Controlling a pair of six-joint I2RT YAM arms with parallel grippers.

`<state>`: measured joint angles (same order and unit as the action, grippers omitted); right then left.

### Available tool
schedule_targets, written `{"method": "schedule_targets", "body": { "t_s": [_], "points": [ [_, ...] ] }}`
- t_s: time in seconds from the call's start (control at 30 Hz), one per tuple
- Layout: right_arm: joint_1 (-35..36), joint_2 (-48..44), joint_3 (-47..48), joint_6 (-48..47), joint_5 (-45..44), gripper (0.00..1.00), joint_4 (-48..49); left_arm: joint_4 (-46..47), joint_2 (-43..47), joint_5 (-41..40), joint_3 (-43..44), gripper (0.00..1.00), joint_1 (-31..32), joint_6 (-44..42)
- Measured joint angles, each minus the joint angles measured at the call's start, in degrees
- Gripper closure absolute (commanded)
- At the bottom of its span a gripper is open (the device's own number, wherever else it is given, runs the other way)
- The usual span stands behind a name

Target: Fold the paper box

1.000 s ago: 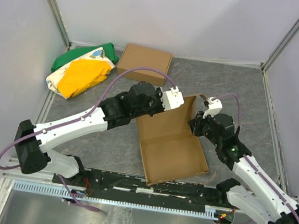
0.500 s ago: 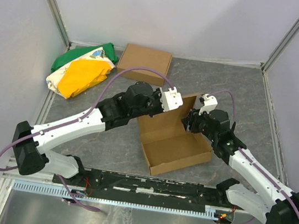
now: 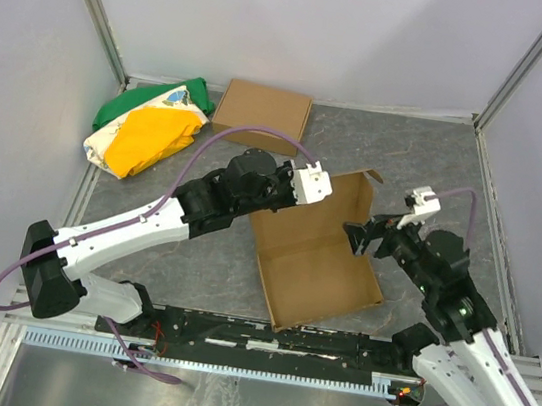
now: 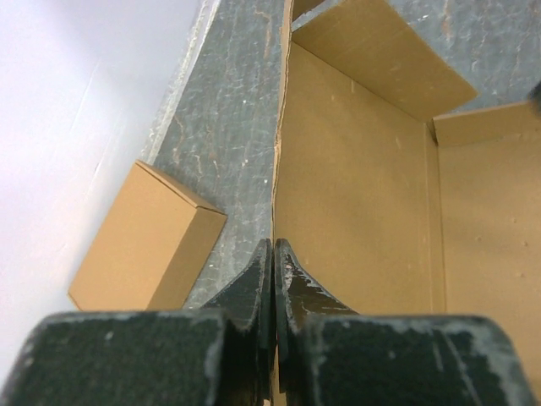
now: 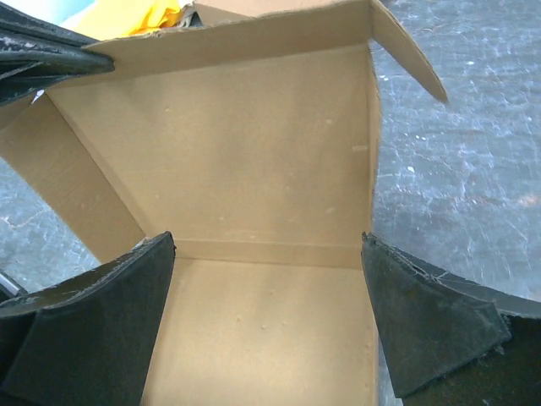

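The paper box (image 3: 318, 260) lies half folded at the table's middle, its floor flat and its back panel upright. My left gripper (image 3: 328, 188) is shut on the top left edge of that panel. In the left wrist view the cardboard edge (image 4: 275, 169) runs straight down into the closed jaws of the left gripper (image 4: 273, 247). My right gripper (image 3: 361, 239) hangs open at the box's right side. In the right wrist view the right gripper (image 5: 266, 283) shows fingers (image 5: 93, 321) wide apart over the box floor (image 5: 262, 330), touching nothing. A small flap (image 5: 410, 51) sticks out at the panel's right end.
A ready-made brown cardboard box (image 3: 261, 116) sits at the back, also visible as the closed box (image 4: 144, 241) in the left wrist view. A green, yellow and white bag (image 3: 150, 131) lies at the back left. White walls enclose the grey table (image 3: 428, 165).
My right gripper has opened, let go of the box's right side and drawn back to the right. The left gripper has kept its grip on the panel.
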<state>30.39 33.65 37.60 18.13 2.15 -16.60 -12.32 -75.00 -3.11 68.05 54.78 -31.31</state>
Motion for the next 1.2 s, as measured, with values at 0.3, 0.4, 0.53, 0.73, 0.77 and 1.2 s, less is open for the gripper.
{"method": "schedule_targets", "body": {
  "t_s": [0.3, 0.4, 0.53, 0.73, 0.77, 1.2],
  "points": [
    [0.0, -13.6, -2.3, 9.0, -3.3, 0.44, -13.5, 1.9, -0.4, -3.9, 0.0, 0.97, 0.4, -5.3],
    [0.0, -13.6, -4.2, 13.2, -3.3, 0.46, -18.4, 3.1, -1.1, -4.3, 0.0, 0.97, 0.7, -7.0],
    [0.0, -13.2, -8.2, 18.5, -3.4, 0.48, -21.6, 5.6, -2.3, -4.3, -0.1, 0.97, 1.1, -9.3],
    [0.0, -9.2, -12.5, 23.8, -2.1, 0.50, -22.1, 7.1, -2.6, -3.3, -0.3, 0.97, 2.0, -9.2],
    [0.0, -8.7, -12.7, 24.0, -1.9, 0.51, -22.1, 7.1, -2.6, -2.8, -0.3, 0.97, 2.2, -8.8],
    [0.0, -8.7, -15.1, 19.6, 14.2, 0.56, -8.9, 8.4, -2.6, -2.8, -1.4, 0.97, 3.2, -4.1]
  ]
}}
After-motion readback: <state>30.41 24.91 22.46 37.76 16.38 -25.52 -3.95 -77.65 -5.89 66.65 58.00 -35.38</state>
